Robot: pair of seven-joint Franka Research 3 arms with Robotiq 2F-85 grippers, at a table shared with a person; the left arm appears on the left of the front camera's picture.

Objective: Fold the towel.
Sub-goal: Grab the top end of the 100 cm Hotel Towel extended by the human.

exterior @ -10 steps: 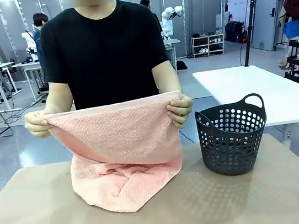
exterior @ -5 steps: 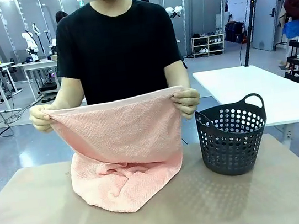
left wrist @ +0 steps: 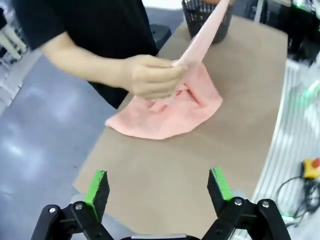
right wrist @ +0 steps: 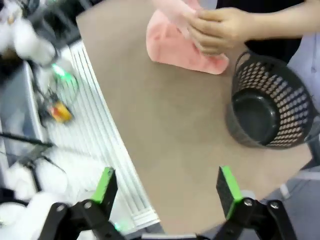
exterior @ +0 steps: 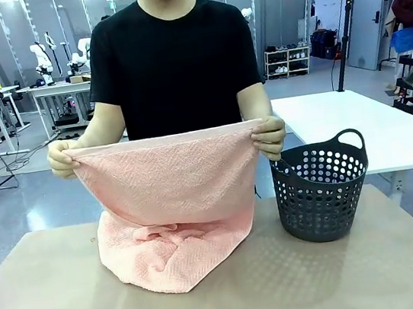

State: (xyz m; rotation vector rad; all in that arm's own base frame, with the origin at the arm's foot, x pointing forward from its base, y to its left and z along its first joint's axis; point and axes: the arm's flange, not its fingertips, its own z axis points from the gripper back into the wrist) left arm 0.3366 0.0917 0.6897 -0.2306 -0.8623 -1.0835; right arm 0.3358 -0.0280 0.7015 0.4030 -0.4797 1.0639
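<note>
As the person's hands [exterior: 65,157] stretch it, the towel [exterior: 170,198] spans crosswise, hanging down.

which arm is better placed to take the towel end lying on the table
Left, probably: the towel lies left of centre, with bare table before the open left hand; the basket crowds the right side.

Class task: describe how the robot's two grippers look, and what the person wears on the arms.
The left gripper and right gripper are alike: black jointed fingers with bolt heads, tipped with green pads. The person wears a black short-sleeved T-shirt.
</note>
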